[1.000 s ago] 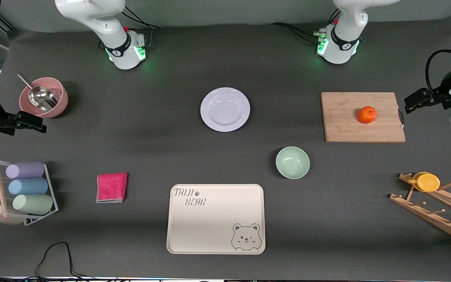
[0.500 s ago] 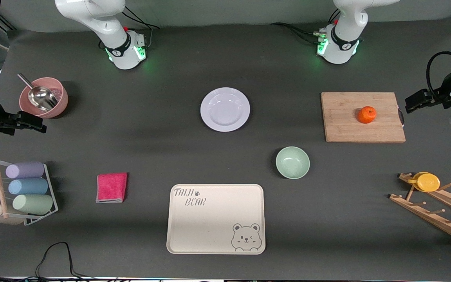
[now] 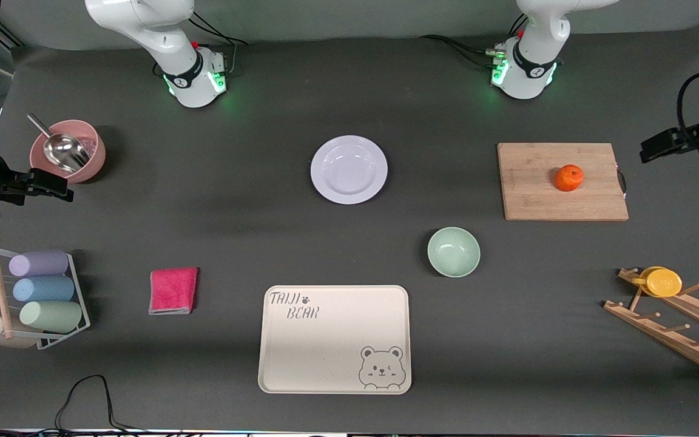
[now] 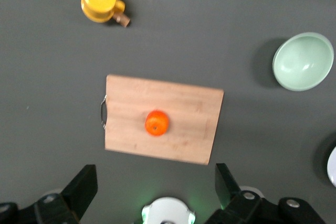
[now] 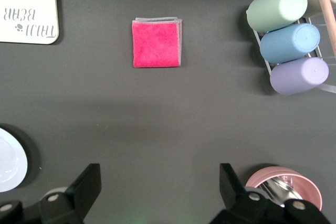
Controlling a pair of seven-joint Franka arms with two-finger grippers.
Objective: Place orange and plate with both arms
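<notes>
Pulling outward: the left gripper (image 3: pixel 653 147) is sitting closer to the table edge at the left arm's end than it was a second ago. It is now clear of the rectangular bamboo cutting board (image 3: pixel 537 194), whose handle end it was crowding. Its fingers are standing wide apart and holding nothing.

The right gripper (image 3: pixel 52 188) is hovering at the right arm's end, just beside the pink bowl (image 3: pixel 91 164) with the metal scoop. It is drifting only slightly toward the bases. Its fingers are also spread wide and empty.

The small round bright-orange fruit (image 3: pixel 568 178) is resting untouched on the cutting board. The round shallow white plate (image 3: pixel 349 169) is lying on the mat mid-table, between the two bases and nearer the front camera than they are. Neither has shifted.

Judgement: no reach is starting yet. Both arms are adjusting their ready poses, and the whole task is still lying ahead. The left arm is nearest the orange, while the plate sits about midway between the two.

Writing: the rectangular beige tray (image 3: pixel 334 364), nearest the front camera, is reading "TAIJI BEAR" with a paw print, plus a winking bear face in one corner. No other lettering is showing.
</notes>
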